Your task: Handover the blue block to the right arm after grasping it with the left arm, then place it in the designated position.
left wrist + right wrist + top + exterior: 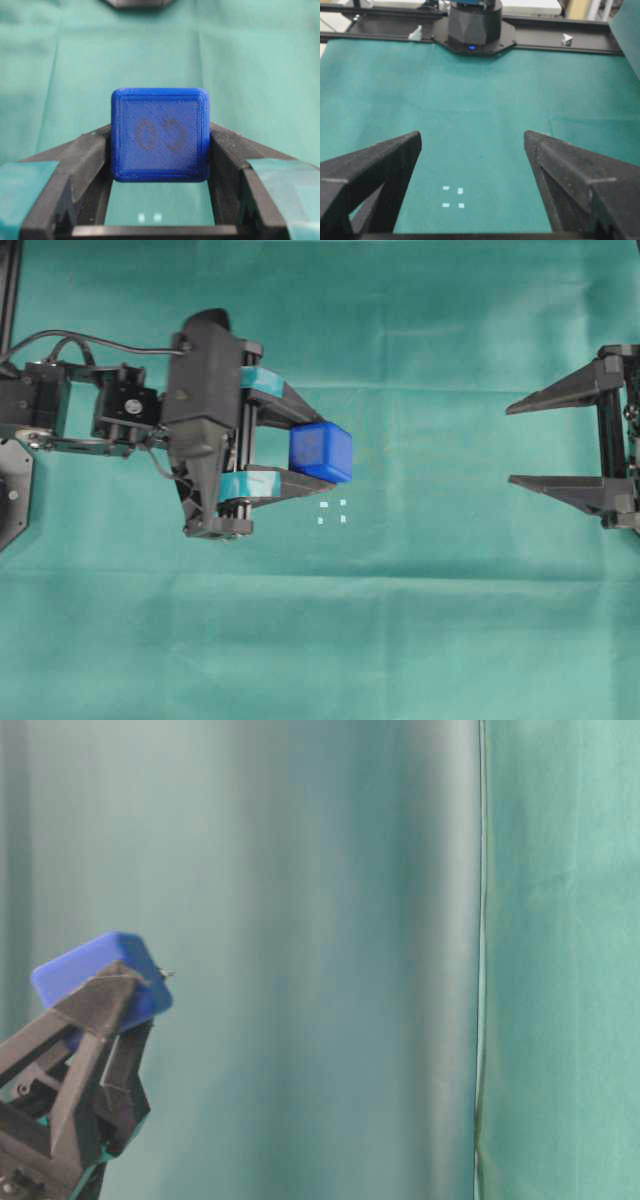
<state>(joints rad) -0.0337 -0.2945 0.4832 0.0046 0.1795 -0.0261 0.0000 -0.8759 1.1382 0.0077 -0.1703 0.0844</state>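
The left end effector (300, 455) is clamped on the blue block (321, 452), raised above the worktop (420, 620), so the handover comes next, into the right end effector (520, 443), whose fingers stand wide apart.

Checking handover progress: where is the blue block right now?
Overhead view, left of centre: the blue block sits clamped in the left pincer, just above the white marks, far from the open right pincer.

Blue block (321, 452), smooth cube, clamped between the left gripper's (312, 452) teal-taped fingers, above the green cloth (420, 620) near four white marks (332, 511).
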